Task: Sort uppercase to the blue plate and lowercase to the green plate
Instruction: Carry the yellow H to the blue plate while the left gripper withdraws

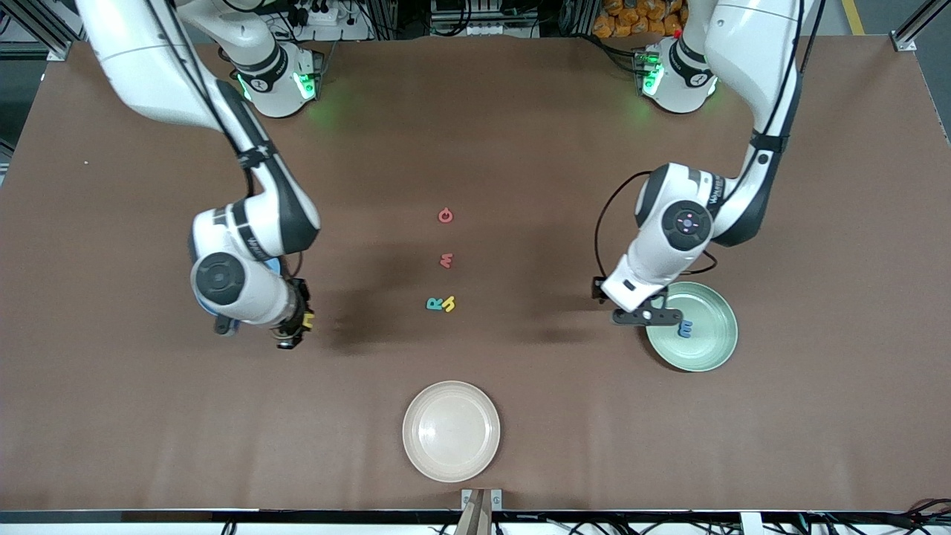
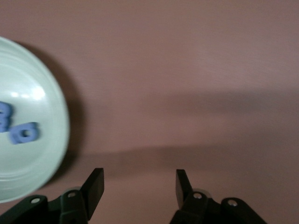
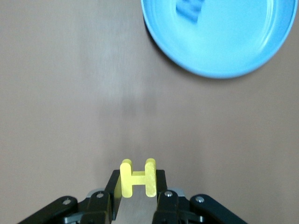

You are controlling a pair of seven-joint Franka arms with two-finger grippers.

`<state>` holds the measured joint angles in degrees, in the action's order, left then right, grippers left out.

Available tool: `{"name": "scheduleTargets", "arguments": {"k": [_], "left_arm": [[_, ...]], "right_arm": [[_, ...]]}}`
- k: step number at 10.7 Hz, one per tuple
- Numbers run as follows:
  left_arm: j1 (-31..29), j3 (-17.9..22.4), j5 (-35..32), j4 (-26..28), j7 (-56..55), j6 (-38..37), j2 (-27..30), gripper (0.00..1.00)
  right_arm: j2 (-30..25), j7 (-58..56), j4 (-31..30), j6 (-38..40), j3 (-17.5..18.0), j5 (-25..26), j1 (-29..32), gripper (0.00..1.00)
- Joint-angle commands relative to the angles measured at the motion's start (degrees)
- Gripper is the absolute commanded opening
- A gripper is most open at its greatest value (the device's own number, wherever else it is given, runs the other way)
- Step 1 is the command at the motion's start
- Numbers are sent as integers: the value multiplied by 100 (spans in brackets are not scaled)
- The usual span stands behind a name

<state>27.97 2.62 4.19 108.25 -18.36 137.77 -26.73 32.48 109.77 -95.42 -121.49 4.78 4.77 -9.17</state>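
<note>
We count three plates: blue plate (image 3: 219, 37), green plate (image 1: 698, 331), cream plate (image 1: 451, 431). One blue letter (image 3: 189, 10) lies in the blue plate, two blue letters (image 2: 16, 126) in the green. Four letters sit mid-counter (image 1: 520, 148): Q (image 1: 445, 215), red m (image 1: 446, 260), R (image 1: 433, 303) touching h (image 1: 449, 303). Right pincer (image 3: 135, 186) clenches the yellow H (image 3: 138, 177) over the counter beside the blue plate; left pincer (image 2: 140, 184) hangs released, empty, at the green plate's rim.

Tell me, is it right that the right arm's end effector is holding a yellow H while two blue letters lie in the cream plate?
Not quite. The right end effector does hold the yellow H, but the blue letters lie in the green plate, as the left wrist view shows.
</note>
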Motion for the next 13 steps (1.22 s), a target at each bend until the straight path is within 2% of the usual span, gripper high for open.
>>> {"name": "scheduleTargets", "arguments": {"k": [1,3,5,7,8,9,10,13], "left_arm": [[-2,-374,-416,-181,87,-92,37,70],[-2,-560,-856,-208,226,-40,-16,71],[6,-692,-1007,-260,612,170,-121,73],[41,-806,-1008,-383,842,408,-323,74],[42,-902,-1008,-514,869,470,-437,74],[50,-981,-999,-690,921,479,-568,73],[51,-1087,-982,-874,922,479,-683,73],[85,-1184,-964,-1087,887,689,-938,73]], "right_arm": [[-460,-673,-494,195,129,42,432,0],[-882,-1323,-968,283,137,42,775,0],[-1234,-1921,-1373,345,129,42,1074,0],[-1332,-2222,-1445,599,120,42,1268,0],[-1332,-2223,-1436,713,120,42,1295,10],[-1332,-2171,-1401,845,120,42,1304,89],[-1332,-2127,-1392,890,111,50,1295,100],[-1306,-2126,-1304,908,120,50,1357,100]]}}
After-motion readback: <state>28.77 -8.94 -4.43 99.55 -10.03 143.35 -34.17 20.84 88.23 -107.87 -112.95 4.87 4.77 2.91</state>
